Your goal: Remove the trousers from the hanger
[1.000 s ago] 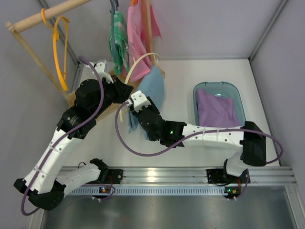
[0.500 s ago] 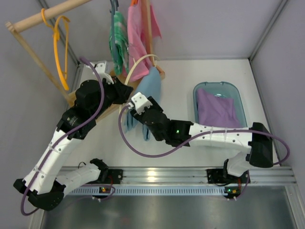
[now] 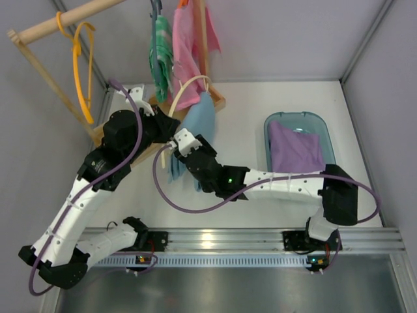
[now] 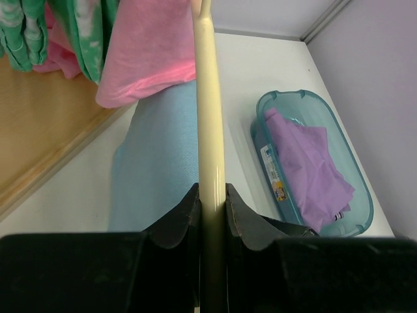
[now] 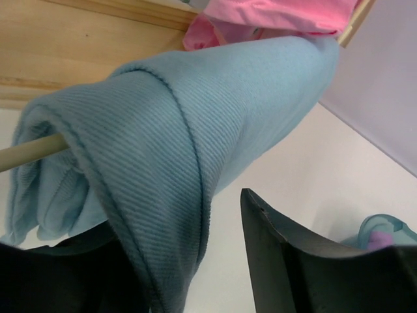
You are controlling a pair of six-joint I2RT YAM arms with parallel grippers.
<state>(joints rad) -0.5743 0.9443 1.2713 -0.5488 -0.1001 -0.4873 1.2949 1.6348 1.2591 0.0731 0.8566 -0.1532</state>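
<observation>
From its base at the table's near edge, the right arm reaches leftward over the white tabletop [image 3: 247, 104], and its shoulder end sits slightly further left than half a second ago. The right gripper [image 5: 189, 235] has its jaws apart, with a hanging fold of the plain light blue soft cloth trousers [image 5: 195, 111] between them. The left arm stretches forward, and the left gripper [image 4: 212, 205] is clamped on the thin cream hanger [image 4: 210, 117], whose bar carries the draped trousers. Beyond hang a pink garment [image 4: 153, 45] and a green patterned garment [image 4: 85, 26].
</observation>
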